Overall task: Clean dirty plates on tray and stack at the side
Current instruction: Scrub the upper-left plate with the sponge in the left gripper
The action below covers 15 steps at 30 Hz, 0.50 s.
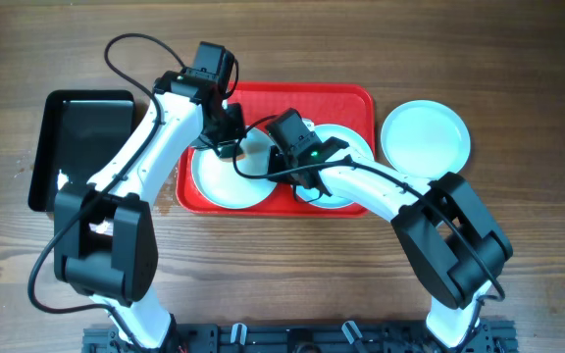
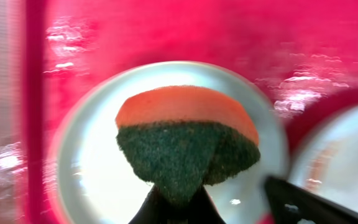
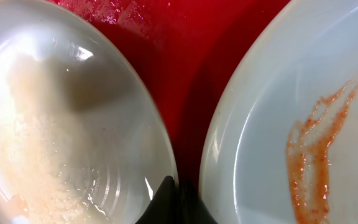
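The red tray [image 1: 341, 98] holds two plates. My left gripper [image 1: 229, 137] is shut on an orange and green sponge [image 2: 185, 134] and holds it over the left plate [image 1: 219, 181], which looks wet and foamy in the right wrist view [image 3: 61, 112]. My right gripper [image 3: 176, 183] is shut on that plate's right rim, in the gap between the two plates. The right plate [image 1: 351, 147] bears an orange smear [image 3: 316, 137]. A third plate [image 1: 425, 137] lies clean on the table to the right of the tray.
A black glossy tray [image 1: 81, 137] lies on the wooden table left of the red tray. Both arms reach in over the red tray, and cables hang over it.
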### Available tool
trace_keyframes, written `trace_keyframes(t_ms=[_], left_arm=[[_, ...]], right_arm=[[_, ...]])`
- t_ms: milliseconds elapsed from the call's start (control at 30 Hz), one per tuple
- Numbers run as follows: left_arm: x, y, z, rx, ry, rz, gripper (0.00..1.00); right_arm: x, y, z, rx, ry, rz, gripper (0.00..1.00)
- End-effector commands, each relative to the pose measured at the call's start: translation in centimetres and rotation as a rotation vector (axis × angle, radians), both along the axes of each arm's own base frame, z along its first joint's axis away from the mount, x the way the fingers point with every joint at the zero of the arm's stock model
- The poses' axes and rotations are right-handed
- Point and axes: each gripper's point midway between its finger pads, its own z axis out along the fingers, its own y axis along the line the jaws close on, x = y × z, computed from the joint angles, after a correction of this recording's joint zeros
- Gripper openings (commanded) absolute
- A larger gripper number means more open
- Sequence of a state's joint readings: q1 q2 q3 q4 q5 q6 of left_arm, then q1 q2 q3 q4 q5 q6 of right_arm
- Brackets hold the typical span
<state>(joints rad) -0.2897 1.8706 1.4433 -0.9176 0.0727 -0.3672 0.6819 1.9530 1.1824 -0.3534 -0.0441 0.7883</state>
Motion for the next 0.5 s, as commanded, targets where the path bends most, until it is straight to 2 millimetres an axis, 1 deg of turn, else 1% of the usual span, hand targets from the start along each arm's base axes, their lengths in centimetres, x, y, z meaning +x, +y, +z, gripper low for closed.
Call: trace_keyframes(t_ms=[0, 33, 133, 233, 400, 467], left_arm=[[-0.6, -3.9, -0.7, -0.180, 0.044, -0.077, 0.04], [-0.8, -4.2, -1.9, -0.178, 0.072, -0.083, 0.04], [-1.3, -4.6, -4.4, -0.161, 0.132, -0.091, 0.04], [-1.9, -4.3, -6.4, -0.131, 0.183, -0.085, 0.04], [-2.7, -1.8, -7.7, -0.014, 0.206, -0.060, 0.04], [-3.2, -1.5, -8.3, -0.011, 0.218, -0.055, 0.04]], right_arm=[[0.0, -1.1, -0.8, -0.038, 0.007, -0.020, 0.04], [0.0, -1.0, -0.8, -0.035, 0.009, -0.018, 0.05], [0.0, -1.0, -0.8, -0.035, 0.008, -0.018, 0.04], [-0.1, -1.0, -0.8, -0.036, 0.009, -0.018, 0.05], [-0.1, -1.0, -0.8, -0.036, 0.009, -0.018, 0.04], [-0.1, -1.0, -0.8, -0.036, 0.009, -0.017, 0.04]])
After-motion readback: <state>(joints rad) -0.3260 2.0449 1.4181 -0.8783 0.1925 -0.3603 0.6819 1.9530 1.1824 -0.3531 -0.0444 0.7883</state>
